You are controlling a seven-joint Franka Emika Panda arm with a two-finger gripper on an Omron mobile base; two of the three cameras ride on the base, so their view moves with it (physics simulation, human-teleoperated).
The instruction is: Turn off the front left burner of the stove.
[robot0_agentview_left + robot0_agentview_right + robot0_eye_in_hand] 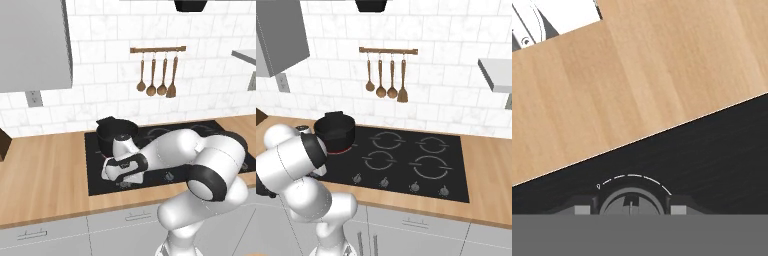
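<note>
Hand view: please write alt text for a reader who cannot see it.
The hand sits over a round control knob on the black glass stove, one finger on each side. Beyond the stove's edge lies light wooden countertop.

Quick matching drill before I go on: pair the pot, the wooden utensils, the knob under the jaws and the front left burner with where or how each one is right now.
Things:
1. black pot
2. wooden utensils
3. knob
4. front left burner

Places or states:
A. hanging from a rail on the tiled wall
B. between the two finger tips, on the black glass near the wooden counter edge
C. glowing red at its rim
D. standing on the glowing ring at the left of the stove

Pairs: 1-D, 2-A, 3-B, 4-C
</note>
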